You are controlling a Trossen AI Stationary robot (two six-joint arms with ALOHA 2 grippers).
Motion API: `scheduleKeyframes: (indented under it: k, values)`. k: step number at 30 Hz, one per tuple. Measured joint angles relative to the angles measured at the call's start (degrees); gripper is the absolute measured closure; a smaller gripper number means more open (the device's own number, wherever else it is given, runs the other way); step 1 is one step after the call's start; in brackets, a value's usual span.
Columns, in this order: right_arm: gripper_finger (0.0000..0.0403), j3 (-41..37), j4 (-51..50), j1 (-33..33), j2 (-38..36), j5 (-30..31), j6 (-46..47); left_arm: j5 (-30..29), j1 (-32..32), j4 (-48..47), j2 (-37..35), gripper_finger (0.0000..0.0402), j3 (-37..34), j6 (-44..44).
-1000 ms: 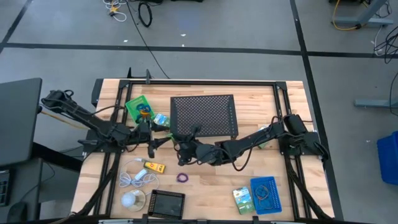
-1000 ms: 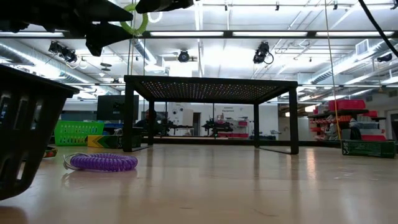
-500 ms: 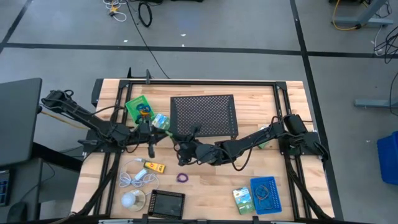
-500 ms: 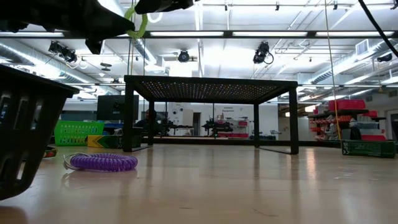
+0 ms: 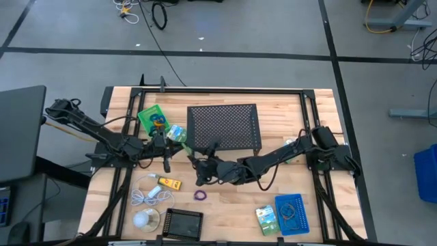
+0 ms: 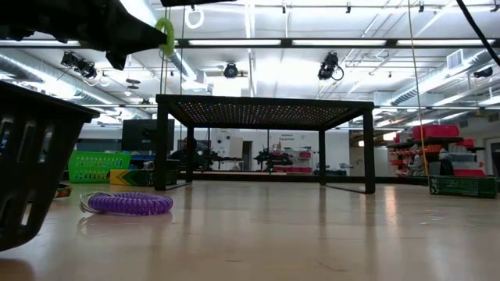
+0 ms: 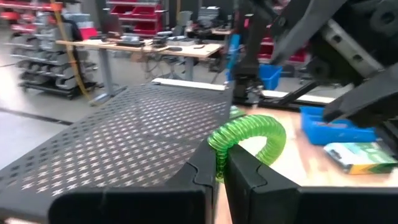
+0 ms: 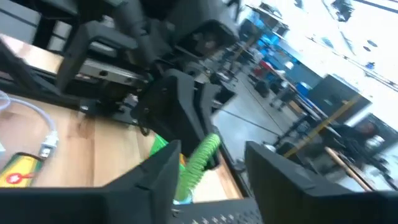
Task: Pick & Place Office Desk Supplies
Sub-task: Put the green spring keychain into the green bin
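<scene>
Half a second earlier, had the green loop (image 7: 252,134) flanked by both grippers above the table; now left it with one alone. On the left, kept the left gripper (image 7: 221,165) shut tight on the loop's near end, up in the air beside the black mesh shelf (image 5: 224,126) and above the green-blue packet (image 5: 176,132). Showed the loop in the low view too, hanging clear of the wood. Further right, kept the right gripper (image 5: 201,174) close by the loop, fingers apart and holding nothing. Looked like a finished handover from right to left. Probably meant the loop was bound for the green tray (image 5: 151,117) on the left arm's side, though could not tell that for certain. Kept the freed right gripper high above the table, well clear of the purple loop (image 5: 200,195) lying on the bare wood. Left the blue tray (image 5: 292,213) at the far right untouched.
</scene>
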Motion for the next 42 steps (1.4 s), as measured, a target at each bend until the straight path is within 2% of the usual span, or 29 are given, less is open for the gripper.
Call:
scheduleKeyframes:
  k: [5, 8, 10, 14, 19, 25, 32, 36, 42]
  values:
    - [0.0159, 0.00, 0.10, 1.63, -0.02, 7.93, -3.07, -5.61, 0.00, -4.58, -2.19, 0.0387, 0.00, -0.10]
    - [0.0157, 0.00, -0.26, 3.49, -0.25, 11.07, -4.49, -8.50, 0.00, -9.23, -4.97, 0.0387, 0.00, -0.60]
    - [0.0163, 0.00, -1.66, 4.83, -0.98, 10.96, -4.32, -9.92, 0.00, -12.82, -7.59, 0.0387, 0.00, -1.03]
    - [0.0180, 0.02, -8.09, 7.60, -3.76, 7.07, -2.17, -11.82, 0.00, -23.02, -14.30, 0.0387, 0.00, -3.50]
    - [0.0194, 0.03, -22.84, 9.85, -8.47, -3.15, 7.78, -11.96, 1.32, -38.06, -21.84, 0.0387, 0.00, -11.74]
    - [0.0197, 0.04, -38.15, 10.70, -12.33, -4.96, 20.19, -14.30, 4.59, -50.72, -27.56, 0.0387, 0.00, -22.88]
    - [0.0197, 0.09, -42.13, 14.24, -13.14, -4.75, 22.18, -13.93, 10.81, -58.46, -28.57, 0.0387, -0.02, -29.55]
    - [0.0197, 0.09, -43.05, 16.08, -13.14, -2.35, 22.06, -11.54, 15.69, -64.22, -28.09, 0.0387, -0.02, -35.91]
    - [0.0197, 0.09, -43.93, 17.98, -13.14, 1.51, 22.24, -10.03, 23.00, -66.40, -24.20, 0.0387, -0.02, -40.26]
